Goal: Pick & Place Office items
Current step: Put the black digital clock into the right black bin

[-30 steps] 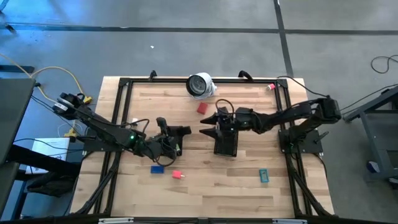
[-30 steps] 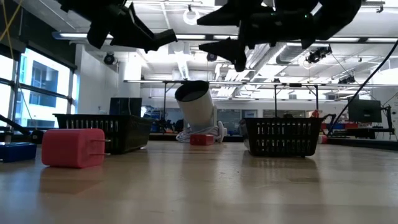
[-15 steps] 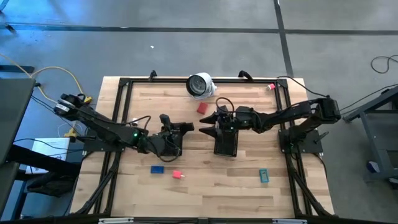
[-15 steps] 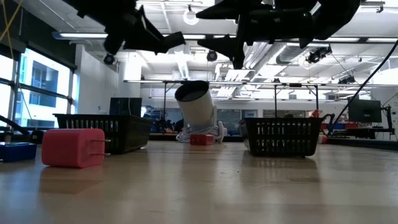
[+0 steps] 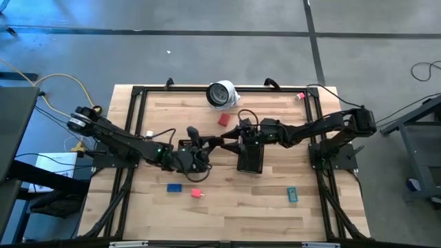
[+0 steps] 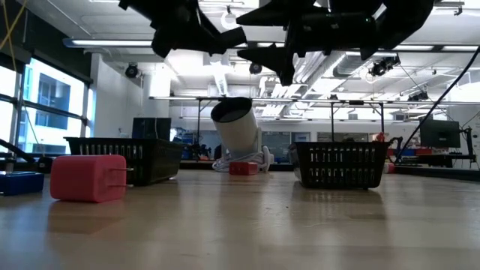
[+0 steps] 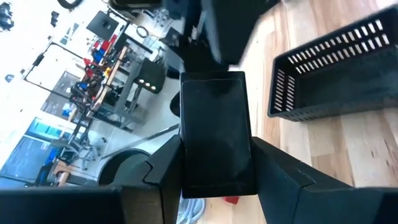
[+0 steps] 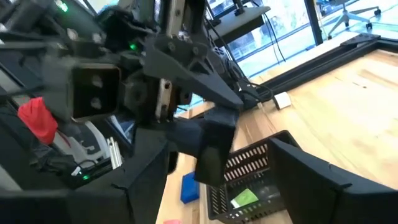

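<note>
My left gripper (image 5: 200,142) is shut on a dark rectangular block (image 7: 217,134), one of the office items, high over the table's middle. My right gripper (image 5: 231,136) faces it from the right, open. The block (image 8: 214,149) stands in front of the gap between the right fingers, apart from both. A blue piece (image 5: 174,187), a pink-red piece (image 5: 197,193), a teal piece (image 5: 292,195) and a red piece (image 5: 224,119) lie flat on the wooden table. A green piece (image 8: 245,198) lies in the left black mesh tray (image 5: 250,158). My left gripper pinches the dark block by its two long sides (image 7: 186,143) between its two fingers. The fingers run almost level, pointing toward the table's right edge, and lie along the block. The block juts out past the fingertips, lifted clear of the table.
A second mesh tray (image 6: 124,159) stands under my right arm. A white round object with a dark face (image 5: 222,94) leans at the far edge, and a small pink thing (image 5: 300,96) lies at the far right corner. A black frame (image 5: 138,93) rims the table.
My left gripper has carried the dark block toward the table's right edge and a little up, closing on my right gripper, and has rolled about its own axis. Its hold on the block is unchanged.
</note>
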You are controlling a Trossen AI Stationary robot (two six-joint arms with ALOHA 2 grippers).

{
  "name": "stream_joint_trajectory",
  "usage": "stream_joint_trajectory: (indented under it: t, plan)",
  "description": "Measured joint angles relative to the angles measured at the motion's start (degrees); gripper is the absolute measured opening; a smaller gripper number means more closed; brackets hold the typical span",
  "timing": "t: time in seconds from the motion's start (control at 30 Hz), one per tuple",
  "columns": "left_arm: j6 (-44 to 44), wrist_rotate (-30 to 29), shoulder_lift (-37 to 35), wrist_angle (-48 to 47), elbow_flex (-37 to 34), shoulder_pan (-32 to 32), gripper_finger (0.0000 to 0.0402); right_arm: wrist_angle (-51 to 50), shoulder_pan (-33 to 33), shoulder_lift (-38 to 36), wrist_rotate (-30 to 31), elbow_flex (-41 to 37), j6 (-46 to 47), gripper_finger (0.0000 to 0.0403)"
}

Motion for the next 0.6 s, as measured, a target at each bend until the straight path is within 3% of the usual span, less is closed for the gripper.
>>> stream_joint_trajectory:
  t: [0.37,0.6]
  plan:
    - [-0.2,2.7,0.0,0.0,0.3,0.7,0.0149,0.1,-0.1,0.0,0.0,0.0,-0.6,0.0252]
    - [-0.3,2.8,0.0,0.2,0.3,0.7,0.0149,0.1,-0.1,0.0,0.1,0.0,-1.3,0.0183]
